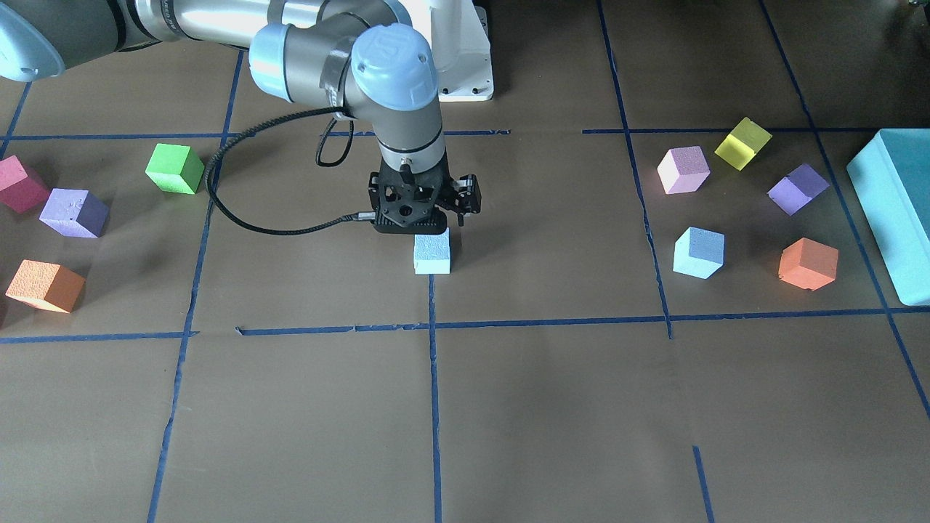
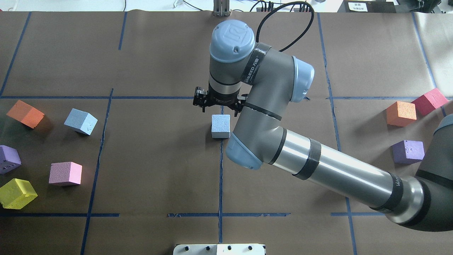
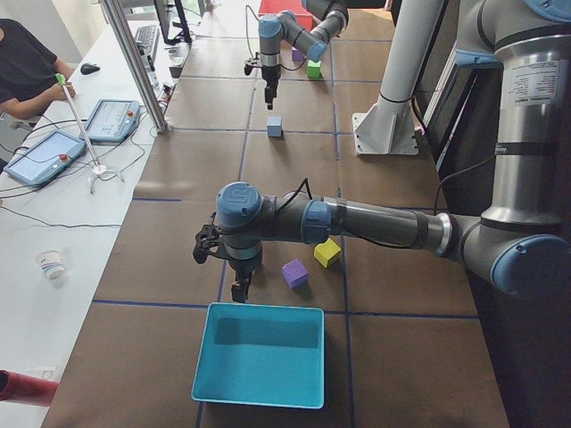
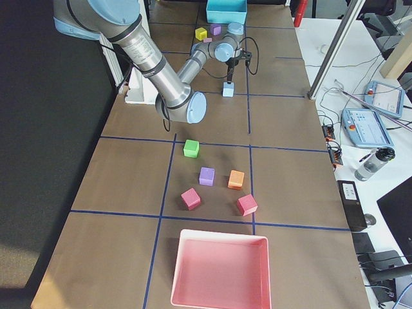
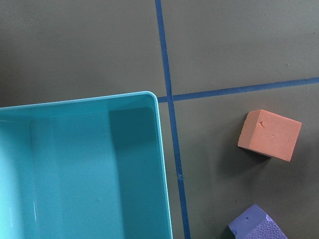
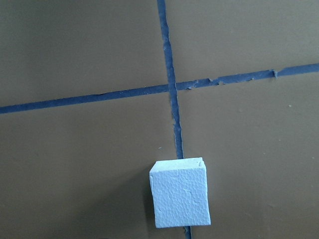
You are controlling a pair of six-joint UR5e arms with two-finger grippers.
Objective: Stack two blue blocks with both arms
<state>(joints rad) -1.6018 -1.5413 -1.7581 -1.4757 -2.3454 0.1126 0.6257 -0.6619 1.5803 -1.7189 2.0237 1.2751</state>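
Note:
One pale blue block sits on the brown table on a blue tape line; it also shows in the overhead view and low in the right wrist view. My right gripper hangs straight above it, apart from it; it is open. The second blue block lies on the left arm's side. My left gripper hovers by the far rim of the teal bin; I cannot tell its state.
Around the second blue block lie pink, yellow, purple and orange cubes, beside the teal bin. Green, purple, orange and red cubes lie on the right arm's side. A pink tray stands beyond.

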